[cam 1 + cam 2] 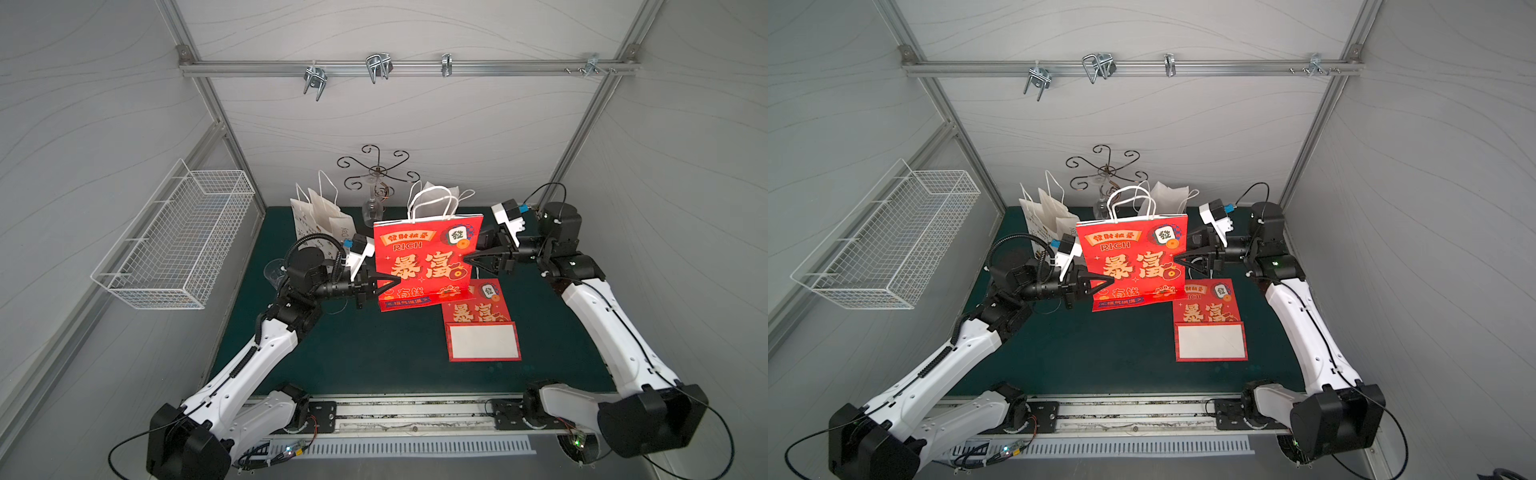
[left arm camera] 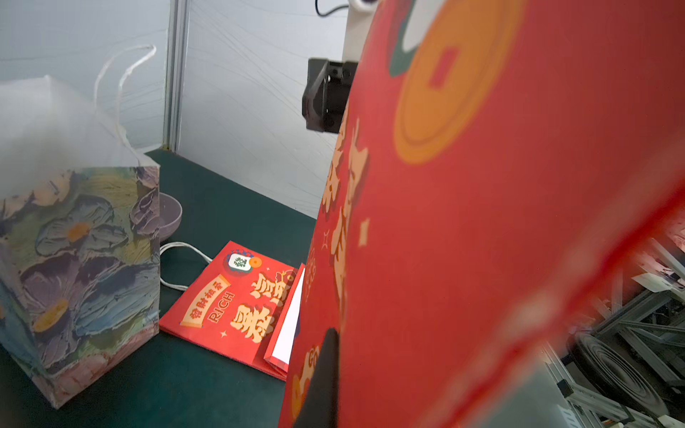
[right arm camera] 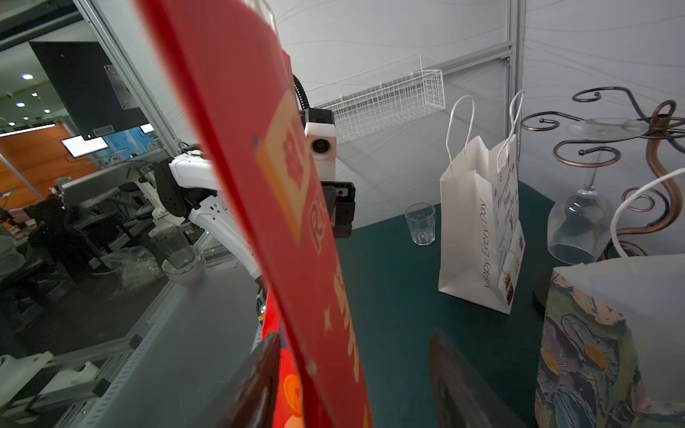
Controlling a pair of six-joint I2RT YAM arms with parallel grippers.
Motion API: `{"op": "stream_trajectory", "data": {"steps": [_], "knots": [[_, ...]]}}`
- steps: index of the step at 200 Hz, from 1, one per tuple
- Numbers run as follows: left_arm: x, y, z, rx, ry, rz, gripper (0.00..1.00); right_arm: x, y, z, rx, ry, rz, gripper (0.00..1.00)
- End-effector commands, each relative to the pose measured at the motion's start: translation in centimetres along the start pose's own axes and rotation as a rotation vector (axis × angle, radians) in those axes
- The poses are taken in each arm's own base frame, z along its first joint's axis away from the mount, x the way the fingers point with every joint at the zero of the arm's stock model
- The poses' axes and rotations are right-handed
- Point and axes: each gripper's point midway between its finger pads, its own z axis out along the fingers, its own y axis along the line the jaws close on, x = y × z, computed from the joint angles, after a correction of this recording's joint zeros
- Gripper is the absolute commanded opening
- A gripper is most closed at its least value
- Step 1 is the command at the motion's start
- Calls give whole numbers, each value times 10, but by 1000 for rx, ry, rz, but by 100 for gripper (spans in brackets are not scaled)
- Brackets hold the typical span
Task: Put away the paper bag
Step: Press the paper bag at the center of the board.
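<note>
Paper bag [image 1: 424, 266] upright; left jaws pinch its edge, right jaws spread.

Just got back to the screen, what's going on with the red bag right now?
The left gripper is shut on the near-side edge of the upright red paper bag, holding it over the middle of the green mat. The right gripper sits at the bag's opposite edge with its fingers open, so it is not gripping. A second red bag lies folded flat beside it. The held bag is not yet put away.
</note>
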Motion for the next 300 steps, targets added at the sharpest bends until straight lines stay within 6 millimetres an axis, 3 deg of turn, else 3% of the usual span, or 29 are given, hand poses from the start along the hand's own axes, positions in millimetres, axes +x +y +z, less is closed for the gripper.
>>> {"op": "stream_trajectory", "data": {"steps": [1, 25, 43, 105, 141, 154, 166, 191, 220, 254, 276, 300], "knots": [[-45, -20, -1, 63, -102, 98, 0, 24, 8, -1, -21, 24, 26, 66], [-46, -18, 1, 72, -99, 74, 0, 33, 17, 7, -84, 38, 30, 66], [-45, -16, 1, 71, -95, 64, 0, 35, 19, 10, -115, 35, 21, 58], [-40, -12, 1, 50, -92, 40, 0, 26, 18, 10, -159, 16, -1, 0], [-35, -9, 1, 41, -84, 25, 0, 19, 19, 10, -162, 13, -14, 0], [-32, -7, 2, 42, -75, 24, 0, 14, 20, 11, -165, 12, -27, 27], [-23, -4, 3, 38, -50, -6, 0, 9, 19, 11, -157, 12, -48, 34], [-15, -2, 4, 42, -32, -25, 0, 2, 18, 12, -152, 7, -76, 28], [-7, -1, 4, 46, -15, -38, 0, 1, 17, 12, -162, 5, -73, 0], [-2, 1, 3, 40, -9, -48, 0, 0, 16, 12, -163, 4, -74, 0], [4, 2, 3, 36, 7, -57, 0, -5, 14, 13, -146, 4, -83, 27], [9, 3, 2, 34, 20, -62, 0, -10, 14, 13, -140, 1, -101, 25]]}}
